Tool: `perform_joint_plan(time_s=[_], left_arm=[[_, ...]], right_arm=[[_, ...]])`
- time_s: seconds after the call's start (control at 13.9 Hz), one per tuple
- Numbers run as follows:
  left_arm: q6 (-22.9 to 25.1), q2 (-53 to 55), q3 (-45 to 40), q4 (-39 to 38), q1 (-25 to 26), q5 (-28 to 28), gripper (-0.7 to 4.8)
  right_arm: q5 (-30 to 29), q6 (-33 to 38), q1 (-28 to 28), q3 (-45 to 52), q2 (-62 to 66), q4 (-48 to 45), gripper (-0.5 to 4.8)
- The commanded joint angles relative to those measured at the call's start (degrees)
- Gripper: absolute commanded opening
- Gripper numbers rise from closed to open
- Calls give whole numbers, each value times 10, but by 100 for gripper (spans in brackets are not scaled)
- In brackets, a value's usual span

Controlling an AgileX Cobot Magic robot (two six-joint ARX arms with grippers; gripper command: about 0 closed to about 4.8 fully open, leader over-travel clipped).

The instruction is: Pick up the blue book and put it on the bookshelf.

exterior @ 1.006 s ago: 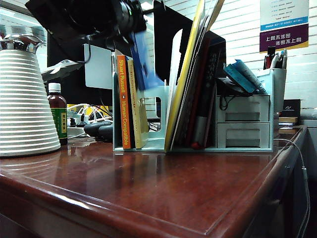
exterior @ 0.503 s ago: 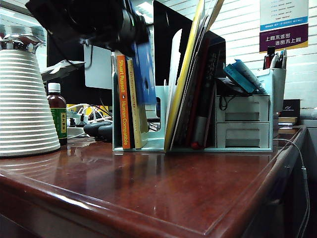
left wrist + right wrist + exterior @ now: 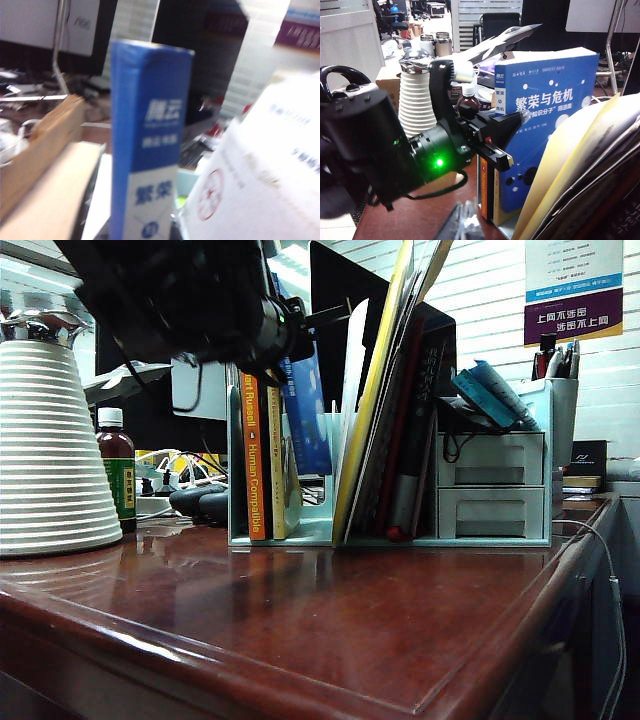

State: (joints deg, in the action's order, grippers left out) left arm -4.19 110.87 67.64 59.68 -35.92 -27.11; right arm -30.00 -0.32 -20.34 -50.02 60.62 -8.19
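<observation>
Left tool (image 3: 512, 132) pinches the blue book (image 3: 305, 415), upright, partway down into the bookshelf (image 3: 330, 525) slot beside the orange-spined book (image 3: 252, 455). Right tool, not seen, we take as pressed together. Risk, we judge: book snags a neighbour or divider, or tips if let go.

Bookshelf (image 3: 490, 520) on glossy wooden desk (image 3: 330, 630)

the table (image 3: 330, 640) is dark red wood with a glossy, mirror-like polish. the blue book (image 3: 547, 115) has a smooth, faintly shiny paper cover, and the bookshelf (image 3: 495, 485) looks like matt pale plastic.
</observation>
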Motion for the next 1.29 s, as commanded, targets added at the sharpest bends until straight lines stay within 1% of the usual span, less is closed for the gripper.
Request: perform_joint_plan(time_s=[0.07, 0.22, 0.36, 0.43, 0.57, 0.72, 0.79, 0.86, 1.01, 1.08, 1.22, 1.29], left_arm=[[-8, 28, 2, 28, 3, -9, -6], [-7, 42, 13, 25, 5, -12, -6], [-7, 61, 44, 12, 5, -12, -6], [-5, 70, 64, -9, 5, -11, -6], [-5, 72, 88, -75, 5, -12, -6], [-6, 74, 89, -92, 6, -12, -6], [-8, 79, 90, -97, 10, -2, 1], [-8, 83, 90, -101, 14, 16, 52], [-8, 84, 90, -107, 14, 26, 241], [-7, 83, 90, -106, 14, 25, 261], [-3, 76, 90, -93, 13, 25, 261], [20, 54, 90, -93, 12, 25, 261]], right_arm=[[-2, 1, 0, -2, -2, -8, -6], [-2, 1, 0, -2, -2, -8, -6], [-2, 1, 0, -2, -2, -8, -6], [-2, 1, 0, -2, -2, -8, -6], [-3, 2, 0, -2, -2, -8, -6], [-3, 2, 0, -2, -2, -8, -6], [-3, 1, 0, -2, -2, -8, -6], [-3, 2, 0, -2, -2, -8, -6], [-3, 2, 0, -2, -2, -8, -6], [-3, 2, 0, -2, -2, -8, -6], [-3, 1, 0, -2, -2, -8, -6], [-3, 1, 0, -2, -2, -9, -6]])
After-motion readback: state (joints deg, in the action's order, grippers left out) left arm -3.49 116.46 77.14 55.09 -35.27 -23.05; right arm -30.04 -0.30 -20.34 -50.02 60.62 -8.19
